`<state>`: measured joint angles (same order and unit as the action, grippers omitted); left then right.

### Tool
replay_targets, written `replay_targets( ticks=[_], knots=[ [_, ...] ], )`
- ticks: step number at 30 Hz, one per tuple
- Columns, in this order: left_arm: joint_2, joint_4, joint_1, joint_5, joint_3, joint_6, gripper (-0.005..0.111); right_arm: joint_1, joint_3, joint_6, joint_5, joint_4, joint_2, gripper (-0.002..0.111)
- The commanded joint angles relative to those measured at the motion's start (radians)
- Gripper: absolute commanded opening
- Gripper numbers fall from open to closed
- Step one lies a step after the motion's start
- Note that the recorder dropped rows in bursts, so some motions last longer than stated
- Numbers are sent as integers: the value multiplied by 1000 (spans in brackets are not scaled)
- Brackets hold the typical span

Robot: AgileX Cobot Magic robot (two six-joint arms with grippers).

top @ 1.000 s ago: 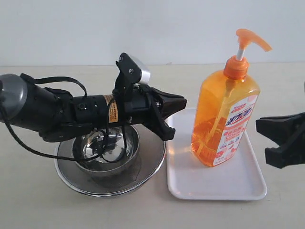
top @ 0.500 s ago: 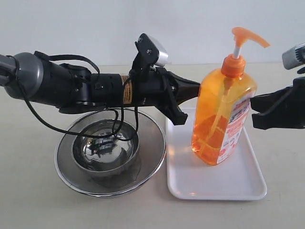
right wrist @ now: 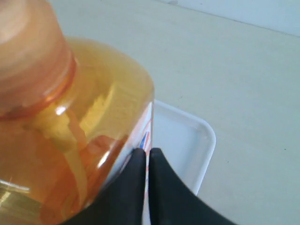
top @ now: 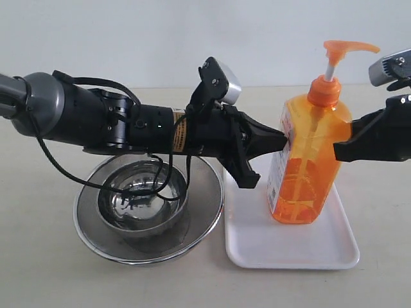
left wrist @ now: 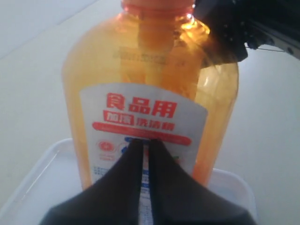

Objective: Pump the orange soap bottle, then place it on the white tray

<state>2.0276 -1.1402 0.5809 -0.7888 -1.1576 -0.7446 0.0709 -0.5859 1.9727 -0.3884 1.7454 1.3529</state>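
Orange soap bottle [top: 309,173] stands upright on the white tray [top: 257,250], right of centre in the exterior view. The left pincer [top: 283,137] and right pincer [top: 341,145], both clenched on nothing, press against its opposite sides, probably to steady it. Its label reads 食品用 in red.

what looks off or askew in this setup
The orange soap bottle stands upright on the white tray, wedged between the left end effector and right end effector: both are shut, tips pressing opposite sides instead of gripping. Nothing spilled.
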Motion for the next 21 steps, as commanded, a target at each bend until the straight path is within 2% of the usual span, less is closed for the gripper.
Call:
replay_targets(
  ticks=[1,5,10,16,21],
  knots=[
    [-27,-7,12,-14,-4,-16,5,-1,-9,10,-47,-1,6,0],
    [-35,-7,10,25,-4,-19,5,-1,-8,10,-23,-1,4,0],
    [-104,-10,-3,151,3,-53,5,-1,2,-32,146,-1,-95,0],
    [-292,15,-18,349,90,-53,5,-1,76,-111,156,-1,-352,0],
    [-531,152,-18,540,208,-8,5,-1,180,-127,156,-1,-626,0]
  ],
)
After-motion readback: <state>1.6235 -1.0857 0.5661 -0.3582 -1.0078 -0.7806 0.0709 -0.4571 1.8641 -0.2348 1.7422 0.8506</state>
